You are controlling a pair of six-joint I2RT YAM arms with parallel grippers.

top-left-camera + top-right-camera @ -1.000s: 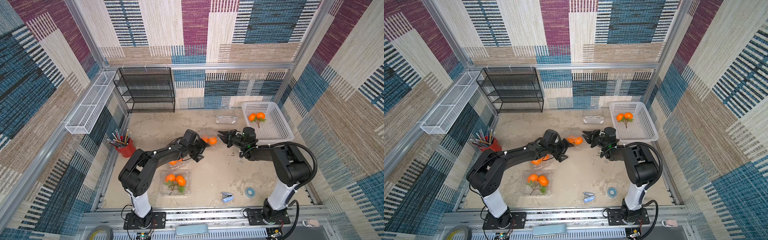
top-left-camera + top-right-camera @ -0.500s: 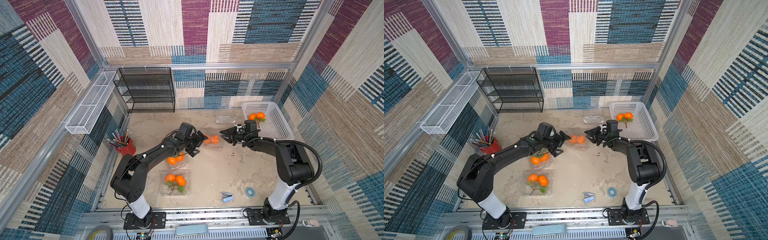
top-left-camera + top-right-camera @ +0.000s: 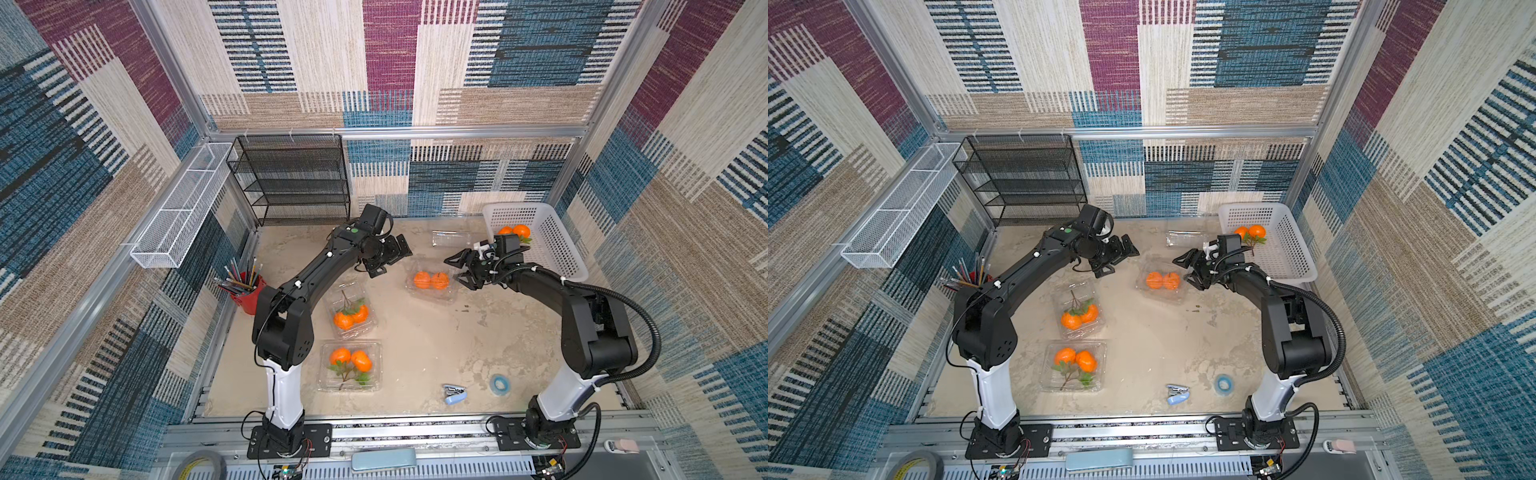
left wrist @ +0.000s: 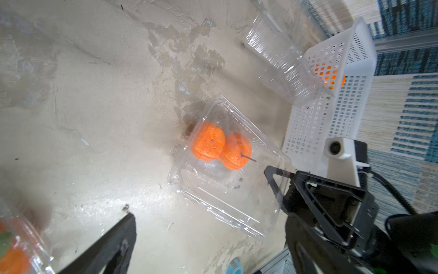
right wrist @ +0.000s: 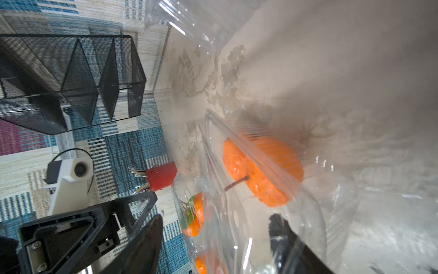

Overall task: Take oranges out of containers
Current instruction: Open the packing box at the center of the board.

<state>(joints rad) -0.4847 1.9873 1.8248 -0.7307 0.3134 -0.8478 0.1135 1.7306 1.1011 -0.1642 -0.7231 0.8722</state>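
Note:
In both top views a clear container [image 3: 432,296] [image 3: 1160,294] in mid-table holds two oranges [image 3: 431,281] [image 3: 1163,281]. My right gripper [image 3: 457,270] [image 5: 214,237] stands open at its right edge, jaws straddling the thin plastic. To the container's left, and apart from it, my left gripper [image 3: 390,257] [image 4: 211,239] is open and holds nothing. Two more containers [image 3: 351,311] [image 3: 351,365] near the left arm each hold a pair of oranges. An empty container [image 3: 451,239] lies by the white basket [image 3: 552,249], which holds two oranges [image 3: 515,230].
A red pencil cup [image 3: 247,291] stands at the left edge. A black mesh shelf [image 3: 291,183] is at the back left, with a white wire tray [image 3: 178,208] on the left wall. A blue stapler [image 3: 455,394] and a tape roll [image 3: 498,384] lie near the front.
My left gripper opened fully and drew back toward the far side, away from the containers. My right gripper opened beside the middle container, and its wrist swung toward the basket.

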